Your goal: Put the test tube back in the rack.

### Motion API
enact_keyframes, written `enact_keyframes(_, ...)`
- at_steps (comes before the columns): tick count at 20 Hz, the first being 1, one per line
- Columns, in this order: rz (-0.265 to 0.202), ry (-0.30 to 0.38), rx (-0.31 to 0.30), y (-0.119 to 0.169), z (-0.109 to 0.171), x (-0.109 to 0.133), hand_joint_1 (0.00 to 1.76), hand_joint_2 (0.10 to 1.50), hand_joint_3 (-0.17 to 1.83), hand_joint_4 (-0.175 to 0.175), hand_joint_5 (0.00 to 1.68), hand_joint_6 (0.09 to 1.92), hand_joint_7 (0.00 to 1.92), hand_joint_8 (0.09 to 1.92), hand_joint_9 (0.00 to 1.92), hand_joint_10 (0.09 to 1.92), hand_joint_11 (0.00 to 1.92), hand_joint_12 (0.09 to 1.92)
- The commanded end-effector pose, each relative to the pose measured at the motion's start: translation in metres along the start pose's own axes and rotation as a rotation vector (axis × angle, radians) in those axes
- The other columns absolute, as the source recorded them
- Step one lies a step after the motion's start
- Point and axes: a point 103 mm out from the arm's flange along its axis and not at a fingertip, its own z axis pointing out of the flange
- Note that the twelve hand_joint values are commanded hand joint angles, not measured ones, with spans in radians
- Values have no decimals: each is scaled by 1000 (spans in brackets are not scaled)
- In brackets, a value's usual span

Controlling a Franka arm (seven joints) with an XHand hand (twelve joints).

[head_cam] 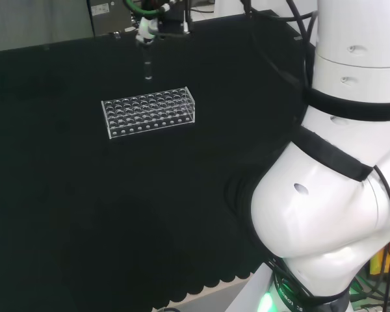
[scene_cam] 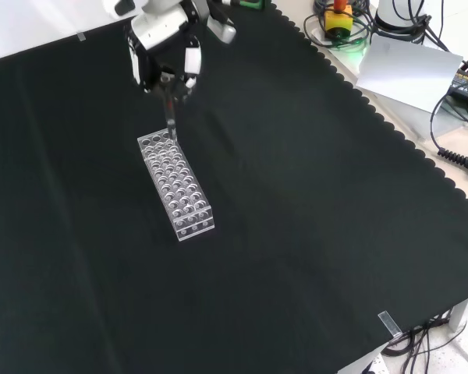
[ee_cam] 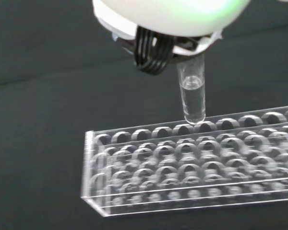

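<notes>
Hand (scene_cam: 165,48) above the far end of the clear rack (scene_cam: 176,185) on the black-clothed table (scene_cam: 312,202), front view. The fingers (scene_cam: 192,62) are curled and pinch the top of an upright glass test tube (ee_cam: 192,93). In the wrist view the tube's rounded bottom hangs at the rack's outer row of holes, just over its top plate; whether it touches the plate cannot be told. Head view: the tube (head_cam: 147,69) hangs beyond the rack (head_cam: 149,112).

Clear rack (head_cam: 149,111) on black cloth (head_cam: 84,214), robot hand (head_cam: 146,29) above — test tube (head_cam: 147,68) pinched upright
</notes>
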Motion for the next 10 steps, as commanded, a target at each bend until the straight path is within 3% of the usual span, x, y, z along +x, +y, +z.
enact_keyframes(1, -102, 3, 34, 9, 18, 57, 1320, 604, 753, -175, 1253, 704, 1308, 709, 1532, 747, 1163, 927)
enact_keyframes(10, -132, -10, 66, 30, 41, 78, 1320, 604, 753, -175, 1253, 704, 1309, 709, 1532, 746, 1163, 927)
